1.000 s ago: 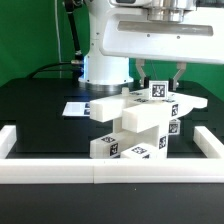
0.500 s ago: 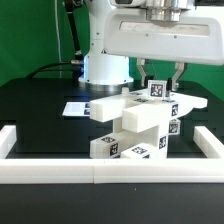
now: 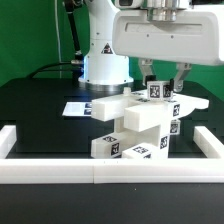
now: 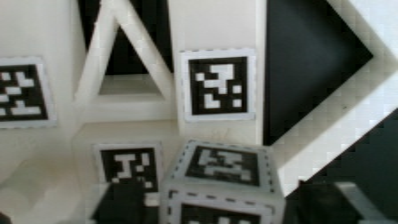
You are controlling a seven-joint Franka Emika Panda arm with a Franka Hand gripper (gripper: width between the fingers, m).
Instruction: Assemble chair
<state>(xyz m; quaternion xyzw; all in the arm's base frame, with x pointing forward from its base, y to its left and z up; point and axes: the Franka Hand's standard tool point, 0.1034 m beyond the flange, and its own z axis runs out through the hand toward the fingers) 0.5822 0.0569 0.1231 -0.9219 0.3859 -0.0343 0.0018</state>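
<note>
The chair (image 3: pixel 138 122) stands as a stack of white blocky pieces with black-and-white tags in the middle of the black table. A small tagged block (image 3: pixel 157 90) tops it. My gripper (image 3: pixel 165 82) hangs straight above, one finger on each side of that block. In the wrist view the block's tagged face (image 4: pixel 224 165) lies between the two dark fingers (image 4: pixel 128 200), with a narrow gap on each side. The gripper (image 4: pixel 228 205) is open and holds nothing. Slanted white bars (image 4: pixel 134 60) of the chair fill the rest of that view.
A long white border rail (image 3: pixel 100 170) runs along the front, with side rails at the exterior view's left (image 3: pixel 8 138) and right (image 3: pixel 205 140). The marker board (image 3: pixel 75 107) lies flat behind the chair. The arm's white base (image 3: pixel 105 65) stands at the back.
The fingers have spread apart and let go of the small tagged block on top of the chair. The gripper has turned, the small block has turned with it, and the chair has shifted slightly to the right in the exterior view.
</note>
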